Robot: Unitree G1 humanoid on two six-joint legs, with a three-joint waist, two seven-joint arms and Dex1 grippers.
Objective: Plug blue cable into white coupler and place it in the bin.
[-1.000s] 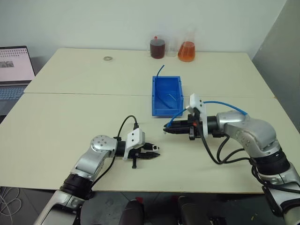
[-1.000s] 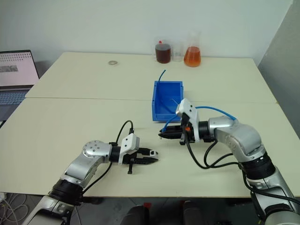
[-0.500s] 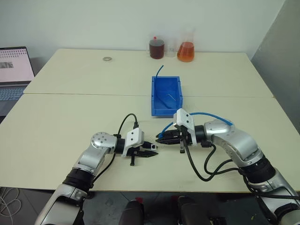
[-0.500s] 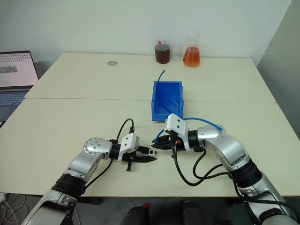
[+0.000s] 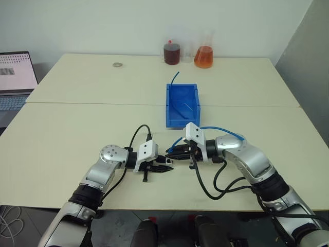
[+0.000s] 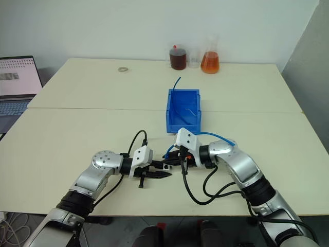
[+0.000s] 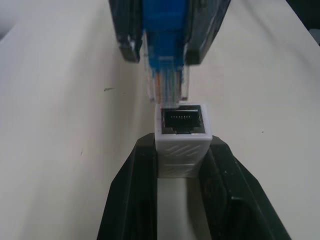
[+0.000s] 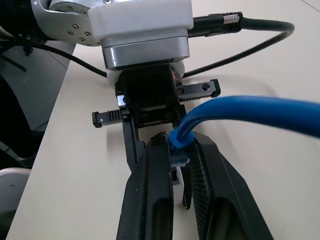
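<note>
I am clamping the small white boxy plastic coupler in my left gripper, socket facing my right gripper, which is pinching the light-blue cable's clear plug just short of it, so both line up; the bright blue plastic bin is waiting beyond.

The two claws meet tip to tip near the front of the pale cream surface, the left claw clamped on the tiny white boxy plastic coupler and the right claw pinched on the clear plug of the long thin light-blue cable; only a sliver of air separates plug and socket. Just behind them stands the bright blue rectangular plastic bin, walling off the way straight back. Wide bare surface lies open to the left and right of the bin. Two flasks of brown and orange liquid crowd the far edge, with a small metal ring well apart.
</note>
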